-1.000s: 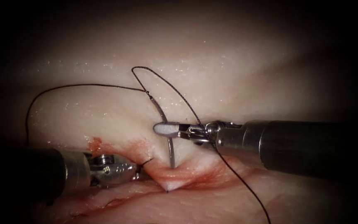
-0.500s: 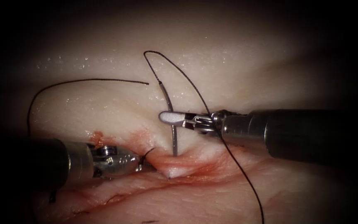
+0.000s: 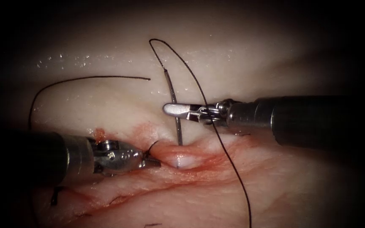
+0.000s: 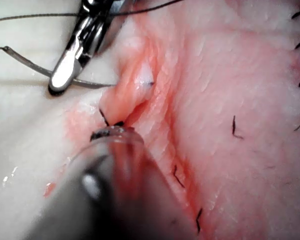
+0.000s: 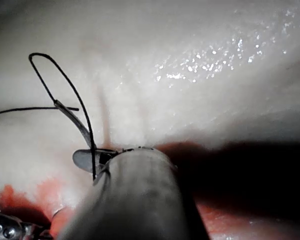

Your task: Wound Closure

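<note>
While the right tool grips the needle mid-curve, tip in the tissue on the cut's upper lip, the left tool has jaws closed on the tissue fold; thread trails from the needle's tail

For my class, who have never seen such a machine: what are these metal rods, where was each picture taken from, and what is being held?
This is a surgical practice robot with two thin arms ending in small jaws. One picture looks down from an endoscope; the others come from cameras near each arm's wrist. The pale surface is the tissue, pork belly with a reddened cut. The right tool holds the curved needle near its middle, its point in the tissue's raised edge. Black thread trails from the needle's back end. The left tool grips the tissue beside it.
</note>
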Available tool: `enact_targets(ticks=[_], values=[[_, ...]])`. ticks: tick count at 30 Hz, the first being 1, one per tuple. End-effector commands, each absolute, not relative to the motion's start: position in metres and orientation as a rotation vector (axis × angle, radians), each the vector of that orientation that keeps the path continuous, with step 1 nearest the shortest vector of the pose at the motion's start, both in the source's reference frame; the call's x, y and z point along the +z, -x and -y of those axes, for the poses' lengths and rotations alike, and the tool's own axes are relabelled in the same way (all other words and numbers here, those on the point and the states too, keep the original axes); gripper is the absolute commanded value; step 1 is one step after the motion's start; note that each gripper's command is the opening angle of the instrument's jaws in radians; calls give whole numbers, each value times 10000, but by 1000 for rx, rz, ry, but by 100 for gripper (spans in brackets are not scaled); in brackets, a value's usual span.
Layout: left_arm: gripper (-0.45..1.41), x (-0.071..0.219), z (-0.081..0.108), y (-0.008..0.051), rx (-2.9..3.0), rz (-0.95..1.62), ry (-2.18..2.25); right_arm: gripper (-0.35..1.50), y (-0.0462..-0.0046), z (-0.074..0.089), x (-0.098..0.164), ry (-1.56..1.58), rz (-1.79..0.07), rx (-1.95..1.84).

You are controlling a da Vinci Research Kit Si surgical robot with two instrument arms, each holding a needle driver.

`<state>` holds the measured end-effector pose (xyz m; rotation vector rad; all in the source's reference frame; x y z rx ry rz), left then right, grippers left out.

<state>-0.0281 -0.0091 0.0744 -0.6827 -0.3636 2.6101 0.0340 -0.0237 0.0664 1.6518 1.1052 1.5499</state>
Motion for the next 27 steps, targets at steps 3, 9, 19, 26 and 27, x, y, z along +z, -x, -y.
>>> enact_targets(ticks=[3,9,19,26,27], values=[[20,750,92,285,2612,365,686,-35,-355,254,659,-1707,-1061,1570],[20,751,93,284,2613,364,686,-35,-374,281,621,-1760,-984,1572],[20,751,92,279,2617,367,690,-35,-377,319,592,-1755,-920,1543],[20,752,91,278,2618,365,689,-35,-380,337,589,-1792,-908,1554],[20,752,91,278,2618,365,689,-35,-380,337,589,-1792,-908,1554]])
